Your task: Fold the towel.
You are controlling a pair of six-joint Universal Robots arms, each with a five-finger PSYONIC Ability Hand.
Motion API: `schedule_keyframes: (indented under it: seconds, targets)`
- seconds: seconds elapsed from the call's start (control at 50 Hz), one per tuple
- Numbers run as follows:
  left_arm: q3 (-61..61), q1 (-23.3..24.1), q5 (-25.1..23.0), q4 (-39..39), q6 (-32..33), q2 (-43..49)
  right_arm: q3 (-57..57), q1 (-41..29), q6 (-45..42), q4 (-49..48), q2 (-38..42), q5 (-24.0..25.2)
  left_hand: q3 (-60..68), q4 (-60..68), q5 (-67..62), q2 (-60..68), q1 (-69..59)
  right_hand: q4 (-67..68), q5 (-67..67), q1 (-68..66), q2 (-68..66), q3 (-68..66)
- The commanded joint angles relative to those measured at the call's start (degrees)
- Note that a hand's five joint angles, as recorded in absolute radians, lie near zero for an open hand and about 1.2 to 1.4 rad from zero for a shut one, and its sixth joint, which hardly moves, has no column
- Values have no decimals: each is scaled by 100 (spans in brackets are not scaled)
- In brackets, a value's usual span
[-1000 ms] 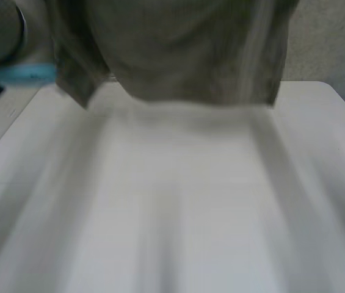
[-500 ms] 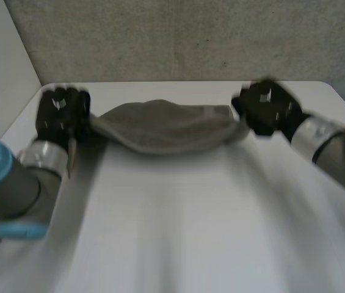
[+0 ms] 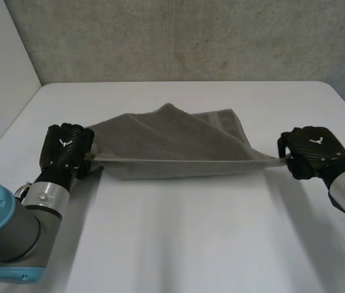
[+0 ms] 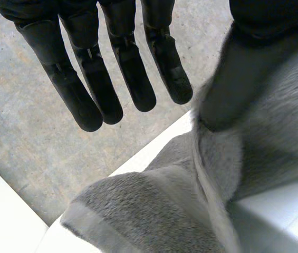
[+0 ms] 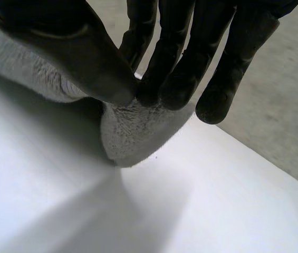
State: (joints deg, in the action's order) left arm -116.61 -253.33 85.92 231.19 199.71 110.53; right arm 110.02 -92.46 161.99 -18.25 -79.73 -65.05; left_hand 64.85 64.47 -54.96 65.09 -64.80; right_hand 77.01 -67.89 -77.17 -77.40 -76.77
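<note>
- Towel (image 3: 172,143): grey terry, lies across the far half of the white bench (image 3: 178,244). Approx. centred btw the bench's left & right edges, well clear of its near edge.
- Towel's near edge runs in a straight line btw the 2 robot hands. The rest lies slack behind it w/ a raised peak toward the bench's far edge. Looks partly doubled over, layers not squared.
- Left robot hand (image 3: 67,149): at the towel's left end, toward the bench's left edge. In its wrist view the fingers (image 4: 133,74) are straight, spread & clear of the cloth, and the thumb (image 4: 233,84) lies against the towel. Yet it is nearly closed and holds the towel.
- Right robot hand (image 3: 309,149): at the towel's right end, nearer the bench's right edge. In its wrist view thumb & fingers pinch a rolled bit of the corner, i.e. closed on the towel. That corner seems lifted just off the bench.
- Handling (judgement): light, soft, limp, w/ no stiffness, so it should sag & bunch wherever unsupported. The pile gives fair friction, so it's unlikely to slip from a pinch, but the thick hem may roll. Not fragile.
- Where to take hold: the 2 corners of 1 edge, pinched at the hem, w/ slight tension btw them.
- Left end is already held by the left hand.
- Risk: if 1 end came loose, a lift would likely drag the towel skew.
</note>
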Motion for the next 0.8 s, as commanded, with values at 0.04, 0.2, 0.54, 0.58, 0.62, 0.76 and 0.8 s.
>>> schedule_keyframes:
  seconds: [0.04, 0.2, 0.54, 0.58, 0.62, 0.76, 0.8]
  targets:
    - [-12, -15, -5, 119, 33, 328, 107, 132, 272, -82, -8, 1, -1677, -1639, 1688, -1701, 1672, 299, -211, -283, -260, -323]
    - [217, -41, 12, 181, 15, 540, 274, 176, 298, -486, -25, -34, -1998, -1961, 2009, -2023, 1993, 299, -211, -283, -260, -323]
    - [-3, -155, -14, -1021, -2, 163, 239, 158, 439, -600, -43, -377, 1515, 1553, -1504, 1491, -1520, 299, -211, -283, -260, -323]
    - [15, -217, -14, -1261, -29, 83, 222, 150, 430, -583, -43, -359, 1515, 1553, -1504, 1491, -1520, 299, -211, -283, -260, -323]
    - [33, -296, -5, -1445, -46, -31, 213, 150, 404, -574, -95, -359, 1515, 1553, -1504, 1491, -1520, 299, -211, -283, -260, -323]
    - [15, -612, -58, -2042, -151, -1294, -41, 132, 395, -67, -621, -271, 1515, 1553, -1504, 1491, -1520, 299, -211, -283, -260, -323]
    - [-2, -621, -58, -2113, -231, -1622, -183, 132, 386, 199, -790, -210, 1515, 1553, -1504, 1491, -1520, 299, -211, -283, -260, -323]
